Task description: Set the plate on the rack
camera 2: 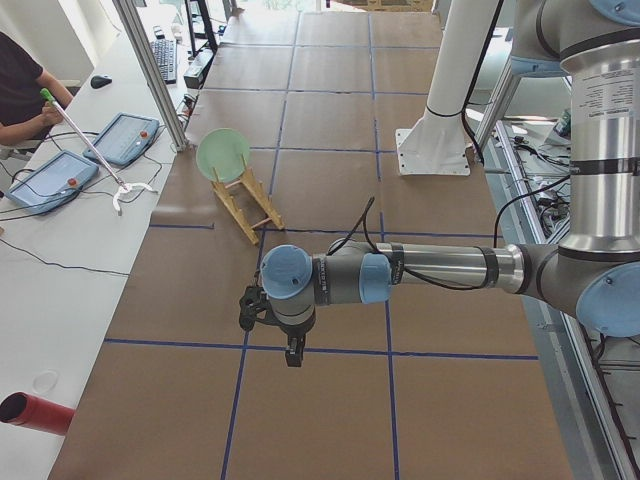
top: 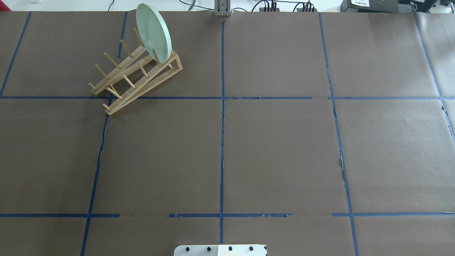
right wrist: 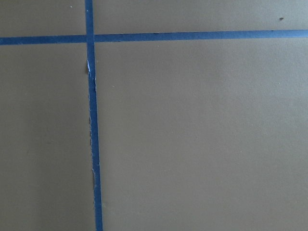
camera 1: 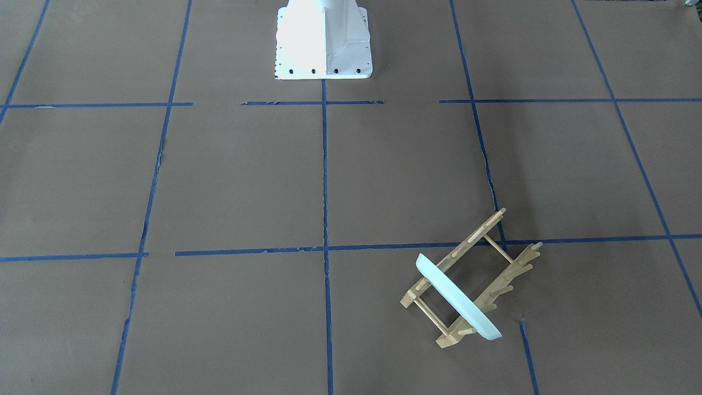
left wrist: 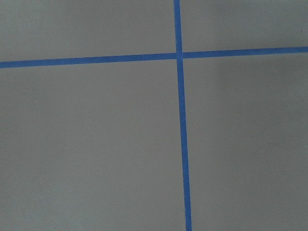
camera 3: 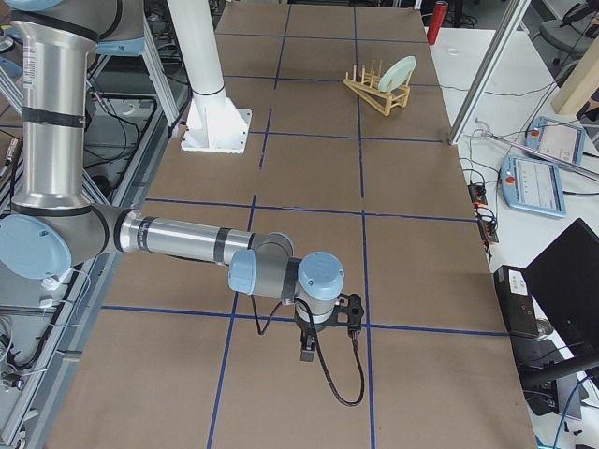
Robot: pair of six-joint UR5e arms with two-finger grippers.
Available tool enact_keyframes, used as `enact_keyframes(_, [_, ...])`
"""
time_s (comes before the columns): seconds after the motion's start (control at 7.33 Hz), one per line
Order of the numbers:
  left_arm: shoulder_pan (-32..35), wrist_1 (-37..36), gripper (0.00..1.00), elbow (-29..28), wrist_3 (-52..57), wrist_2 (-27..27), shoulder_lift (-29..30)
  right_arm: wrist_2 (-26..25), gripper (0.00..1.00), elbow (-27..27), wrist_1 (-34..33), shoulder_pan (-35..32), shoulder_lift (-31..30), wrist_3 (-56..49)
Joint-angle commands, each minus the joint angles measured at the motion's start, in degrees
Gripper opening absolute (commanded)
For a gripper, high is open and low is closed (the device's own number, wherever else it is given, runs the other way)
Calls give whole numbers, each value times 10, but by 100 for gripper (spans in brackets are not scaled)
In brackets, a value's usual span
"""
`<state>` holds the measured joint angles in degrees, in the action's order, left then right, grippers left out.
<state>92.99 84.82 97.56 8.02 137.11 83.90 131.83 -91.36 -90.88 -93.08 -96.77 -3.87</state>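
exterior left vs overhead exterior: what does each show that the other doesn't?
Only exterior left: the left arm stretched over the table, left gripper pointing down, jaws unreadable; an operator and tablets at the side desk. Only overhead exterior: a black labelled box past the far edge. Both: the plate standing on edge in the rack, and the brown table with its blue tape grid.

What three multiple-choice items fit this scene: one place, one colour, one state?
1. Where is the rack? A) far left part of the table B) far right part C) beside the robot's base
2. Plate colour? A) red B) pale green C) black
3. Plate state? A) flat on the table B) gripped by an end effector C) standing on edge in the rack
Answers: 1A, overhead view shows it far out on the robot's left; 2B, its face is mint green; 3C, it stands upright there, nothing holding it.
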Motion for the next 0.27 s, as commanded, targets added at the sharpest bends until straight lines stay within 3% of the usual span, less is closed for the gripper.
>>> enact_keyframes(0.0, [1, -18, 100, -3, 1, -4, 0, 0, 100, 0, 0, 0, 0, 0])
enact_keyframes(0.14, [2, -19, 100, 6, 2, -4, 0, 0, 100, 0, 0, 0, 0, 0])
